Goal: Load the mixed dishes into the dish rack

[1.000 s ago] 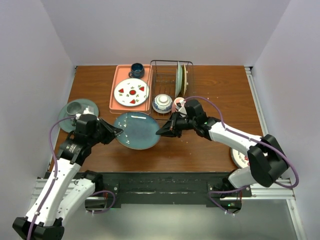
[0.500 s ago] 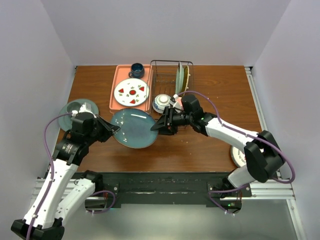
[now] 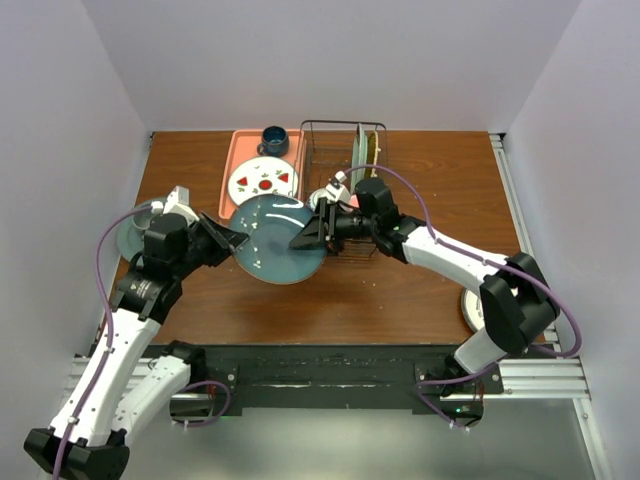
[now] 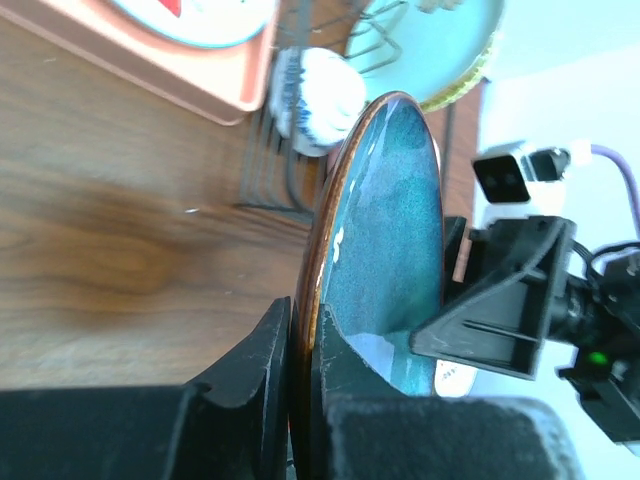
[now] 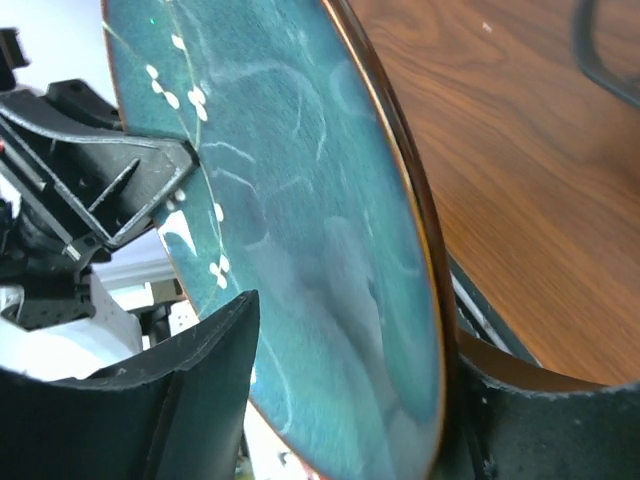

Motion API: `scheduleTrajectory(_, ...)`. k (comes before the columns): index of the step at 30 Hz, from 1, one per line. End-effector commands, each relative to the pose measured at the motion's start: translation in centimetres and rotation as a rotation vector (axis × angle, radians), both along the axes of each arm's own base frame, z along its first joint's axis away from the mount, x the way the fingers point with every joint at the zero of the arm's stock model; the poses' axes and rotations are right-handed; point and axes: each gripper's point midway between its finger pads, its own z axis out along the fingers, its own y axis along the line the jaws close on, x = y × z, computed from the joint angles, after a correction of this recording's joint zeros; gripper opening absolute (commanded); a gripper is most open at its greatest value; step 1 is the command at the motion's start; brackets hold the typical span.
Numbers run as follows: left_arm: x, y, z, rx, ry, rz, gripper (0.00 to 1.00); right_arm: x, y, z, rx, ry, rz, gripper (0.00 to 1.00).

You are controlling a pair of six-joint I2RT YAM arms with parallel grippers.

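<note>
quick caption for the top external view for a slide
Left pincer grips and right pincer closes on opposite edges of the teal plate, held near the dish rack.

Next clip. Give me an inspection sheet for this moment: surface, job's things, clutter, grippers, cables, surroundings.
Surface: brown wood table, no spills seen.
Job's things: teal plate held up, tilted; rack holds two upright plates; white plate and mug on the tray; bowl at the rack's wires, inside or not unclear; grey plate at far left, partly covered; half-hidden plate at far right.
Clutter: pink tray; nothing else seen.
Grippers: left gripper shut and right gripper still closing on the teal plate's rim.
Cables: purple cable looping along each arm.
Surroundings: plain white walls.
</note>
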Motion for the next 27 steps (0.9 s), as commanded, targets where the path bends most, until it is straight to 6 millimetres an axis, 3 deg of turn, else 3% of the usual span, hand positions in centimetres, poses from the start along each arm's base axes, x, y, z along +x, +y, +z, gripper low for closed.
scheduleTrajectory(1,-0.5,-4.7,10.8,-0.231,-0.323,-0.236,0.0,0.0,1.9,6.7,0.184,-0.236,0.073,0.46)
scheduleTrajectory(2,-0.4,-4.8,10.9,-0.233,-0.335,-0.237,0.0,0.2,1.8,7.1,0.195,-0.245,0.067,0.4)
scheduleTrajectory(3,-0.3,-5.0,11.0,-0.235,-0.341,-0.253,0.0,0.1,1.8,7.8,0.213,-0.251,0.064,0.17)
scheduleTrajectory(5,0.0,-5.2,11.4,-0.234,-0.369,-0.264,0.0,0.6,1.7,8.9,0.232,-0.282,0.045,0.0)
scheduleTrajectory(8,0.9,-5.6,11.4,-0.208,-0.377,-0.281,0.0,1.7,1.3,10.2,0.193,-0.331,-0.005,0.0)
scheduleTrajectory(9,1.4,-5.7,11.0,-0.19,-0.368,-0.286,0.0,2.5,1.2,11.6,0.184,-0.39,-0.022,0.0)
scheduleTrajectory(10,1.6,-5.8,11.4,-0.182,-0.378,-0.288,0.0,3.1,0.8,11.2,0.141,-0.372,-0.042,0.0)
scheduleTrajectory(12,2.5,-5.7,11.1,-0.149,-0.383,-0.281,0.33,4.5,0.4,13.5,0.129,-0.434,-0.095,0.0)
scheduleTrajectory(13,2.7,-5.6,11.4,-0.135,-0.389,-0.276,0.47,5.2,0.0,13.6,0.102,-0.43,-0.12,0.0)
scheduleTrajectory(14,3.2,-5.3,11.5,-0.104,-0.4,-0.263,0.68,6.2,-0.4,13.8,0.07,-0.438,-0.165,0.0)
scheduleTrajectory(15,3.7,-5.3,11.2,-0.084,-0.396,-0.259,0.76,6.9,-0.8,15.9,0.069,-0.5,-0.191,0.0)
scheduleTrajectory(16,3.9,-5.1,11.7,-0.067,-0.404,-0.253,1.0,7.5,-1.4,15.7,0.023,-0.495,-0.22,0.0)
scheduleTrajectory(17,4.3,-4.8,11.8,-0.029,-0.418,-0.243,1.0,8.2,-1.5,15.9,-0.003,-0.509,-0.241,0.0)
scheduleTrajectory(18,4.8,-4.8,11.6,-0.009,-0.41,-0.241,1.0,9.6,-2.3,18.2,-0.027,-0.59,-0.308,0.0)
scheduleTrajectory(20,5.4,-4.2,11.8,0.047,-0.405,-0.221,1.0,11.2,-3.1,17.3,-0.137,-0.587,-0.353,0.0)
scheduleTrajectory(21,5.9,-4.1,11.4,0.067,-0.388,-0.213,1.0,12.7,-4.0,19.4,-0.173,-0.662,-0.425,0.0)
scheduleTrajectory(22,5.9,-3.8,11.7,0.086,-0.377,-0.204,1.0,13.1,-4.8,18.7,-0.248,-0.643,-0.444,0.0)
scheduleTrajectory(24,6.6,-3.2,11.9,0.135,-0.374,-0.18,1.0,15.3,-5.7,19.7,-0.332,-0.692,-0.51,0.0)
scheduleTrajectory(26,6.9,-2.2,11.3,0.189,-0.349,-0.145,1.0,16.9,-7.7,18.7,-0.466,-0.683,-0.588,0.0)
scheduleTrajectory(27,7.1,-1.9,11.4,0.206,-0.346,-0.132,1.0,17.8,-8.0,19.3,-0.494,-0.706,-0.614,0.0)
